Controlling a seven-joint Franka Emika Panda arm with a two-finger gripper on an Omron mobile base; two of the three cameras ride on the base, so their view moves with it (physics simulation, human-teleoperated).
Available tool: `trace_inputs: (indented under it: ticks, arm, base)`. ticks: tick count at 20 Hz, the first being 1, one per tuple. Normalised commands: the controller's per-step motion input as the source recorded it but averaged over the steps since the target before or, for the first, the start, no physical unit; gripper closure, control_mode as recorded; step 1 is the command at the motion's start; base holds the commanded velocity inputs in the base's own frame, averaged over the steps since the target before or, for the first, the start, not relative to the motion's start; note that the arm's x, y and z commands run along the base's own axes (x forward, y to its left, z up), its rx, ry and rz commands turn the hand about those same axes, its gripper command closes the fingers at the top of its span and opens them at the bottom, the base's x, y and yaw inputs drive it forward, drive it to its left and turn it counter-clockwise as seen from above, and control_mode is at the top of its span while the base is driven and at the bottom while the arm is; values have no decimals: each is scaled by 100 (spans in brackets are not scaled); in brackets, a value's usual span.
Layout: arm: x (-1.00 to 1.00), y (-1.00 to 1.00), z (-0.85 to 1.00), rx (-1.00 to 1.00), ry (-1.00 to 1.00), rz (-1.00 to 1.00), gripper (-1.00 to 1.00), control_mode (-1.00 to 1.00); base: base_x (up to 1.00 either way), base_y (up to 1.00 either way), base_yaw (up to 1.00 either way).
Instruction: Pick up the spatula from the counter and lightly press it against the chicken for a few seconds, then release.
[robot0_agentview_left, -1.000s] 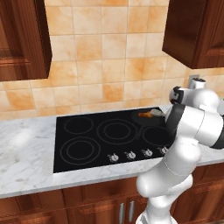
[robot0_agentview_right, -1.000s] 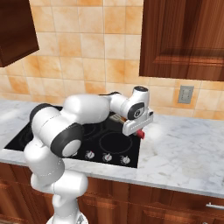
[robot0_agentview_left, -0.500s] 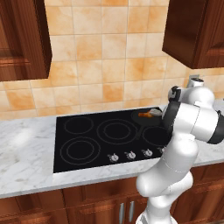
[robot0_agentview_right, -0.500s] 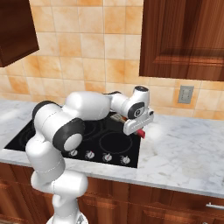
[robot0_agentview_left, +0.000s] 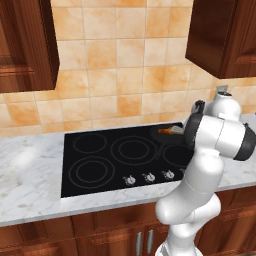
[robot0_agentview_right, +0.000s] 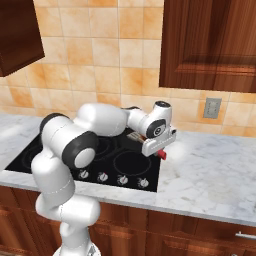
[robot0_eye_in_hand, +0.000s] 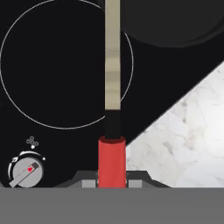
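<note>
Above the front right burner ring (robot0_eye_in_hand: 65, 65) of the cooktop (robot0_eye_in_hand: 26, 100), the spatula (robot0_eye_in_hand: 112, 65) is being held by its red handle (robot0_eye_in_hand: 111, 159). The gripper (robot0_eye_in_hand: 112, 183) is closed tight partway along that handle.

In the hand view the pale blade is being pointed toward 12 o'clock, beyond a short dark neck. The pan (robot0_eye_in_hand: 175, 22) is being seen at 1 o'clock, the marble counter (robot0_eye_in_hand: 188, 140) at 4 o'clock and a knob (robot0_eye_in_hand: 27, 170) at 8 o'clock. In the left base view an orange-brown piece, judged to be the chicken (robot0_agentview_left: 163, 131), is being seen in the pan at the back right of the cooktop, close beside the arm. Whether the blade is touching it cannot be told.

The spatula is being judged light and stiff, with a long, thin, flat blade. Because it is being gripped partway along a smooth, rounded handle, any press at the tip is likely to be working as a long lever, and the handle may be twisted between the pads. A hold nearer the neck would be firmer. The chicken is being judged soft and liable to slide, so only a gentle, flat press is being called for.
</note>
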Motion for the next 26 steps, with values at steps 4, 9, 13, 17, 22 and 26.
trace_inputs:
  ticks: [4, 9, 13, 17, 22, 26]
  arm:
    - [12, -5, -3, 0, 0, 0, 100, -100]
    - [13, -9, 0, 0, 0, 0, 100, -100]
    - [18, -8, -1, 0, 0, 0, 100, -100]
    - [20, -2, -9, 0, 0, 0, 100, -100]
    - [21, 0, -14, 0, 0, 0, 100, -100]
    - [19, -3, -8, -1, 0, 0, 100, -100]
  base:
    - [0, 0, 0]
    - [0, 0, 0]
    - [0, 0, 0]
    - [0, 0, 0]
    - [0, 0, 0]
    - [0, 0, 0]
